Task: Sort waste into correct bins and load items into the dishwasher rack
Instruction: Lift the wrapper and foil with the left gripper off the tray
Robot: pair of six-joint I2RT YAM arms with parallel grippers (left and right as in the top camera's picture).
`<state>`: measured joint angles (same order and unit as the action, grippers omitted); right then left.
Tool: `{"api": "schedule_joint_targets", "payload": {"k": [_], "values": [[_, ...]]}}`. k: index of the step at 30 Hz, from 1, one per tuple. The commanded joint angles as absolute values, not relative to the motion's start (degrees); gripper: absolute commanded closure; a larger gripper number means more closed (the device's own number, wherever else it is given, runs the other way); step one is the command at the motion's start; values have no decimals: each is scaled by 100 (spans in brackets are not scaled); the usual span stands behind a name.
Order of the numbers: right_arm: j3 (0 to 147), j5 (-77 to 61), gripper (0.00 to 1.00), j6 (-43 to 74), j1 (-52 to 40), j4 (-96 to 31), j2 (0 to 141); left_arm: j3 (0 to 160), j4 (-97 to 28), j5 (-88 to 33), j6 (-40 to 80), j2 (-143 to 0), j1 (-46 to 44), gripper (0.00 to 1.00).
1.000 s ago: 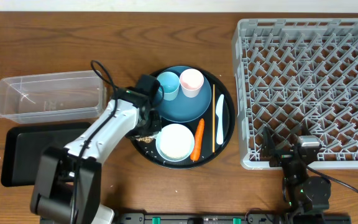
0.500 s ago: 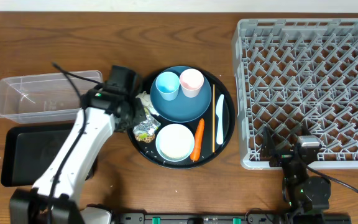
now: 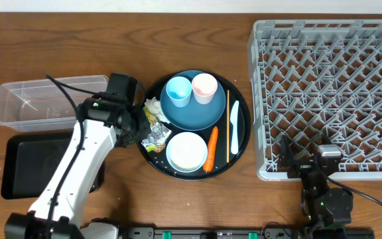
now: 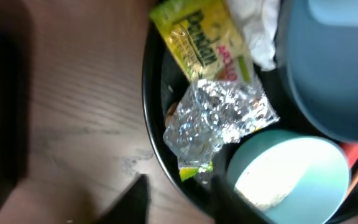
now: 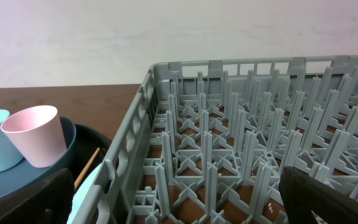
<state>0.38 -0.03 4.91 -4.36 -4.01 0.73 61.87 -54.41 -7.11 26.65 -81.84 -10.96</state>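
My left gripper (image 3: 138, 127) is open, its jaws above the left rim of the round black tray (image 3: 241, 143), with nothing between them. Just ahead of the left gripper (image 4: 180, 196) lies the yellow-green wrapper (image 4: 201, 40), silver inside up, beside the white tissue (image 4: 257, 25). The tray also holds the dark-blue plate (image 3: 194, 113) with the light-blue cup (image 3: 178, 91) and pink cup (image 3: 204, 87), the white bowl (image 3: 187, 151), carrot (image 3: 211, 149), chopstick (image 3: 227, 126) and pale-blue utensil (image 3: 235, 127). My right gripper (image 5: 173, 186) hangs open at the grey rack's (image 3: 330, 86) front edge.
The clear tub (image 3: 52, 101) stands at the left, just behind my left arm. The shallow black tray (image 3: 35, 162) lies in front of it, partly under the arm. A few rice grains (image 3: 155, 151) lie in the round tray by the bowl.
My left arm has pulled back leftward from over the round tray to its rim, and its jaws have parted. The wrapper now lies uncovered by the tissue. The right arm is still.
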Motion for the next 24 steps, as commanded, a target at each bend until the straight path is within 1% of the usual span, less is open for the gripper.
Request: {"api": "schedule_joint_targets", "payload": {"k": [1,3,4,5,9,18,24], "values": [[32,43,1,421,-340,-427,71,6156,-5478,-797,2554,-8429,-1085,51],[32,43,1,421,-340,-427,71,6132,-5478,-808,2327,-8586,-1085,39],[32,43,1,421,-340,-427,71,6132,-5481,-858,2200,-8672,-1085,36],[32,43,1,421,-340,-427,71,6130,-5492,-904,2161,-8739,-1085,35],[32,40,1,421,-340,-427,71,6130,-5537,-1275,2182,-8971,-1085,35],[32,43,1,421,-340,-427,71,6069,-5542,-1284,2880,-9030,-1085,34],[32,43,1,421,-340,-427,71,5645,-5103,-1223,3632,-9030,-1085,35]]}}
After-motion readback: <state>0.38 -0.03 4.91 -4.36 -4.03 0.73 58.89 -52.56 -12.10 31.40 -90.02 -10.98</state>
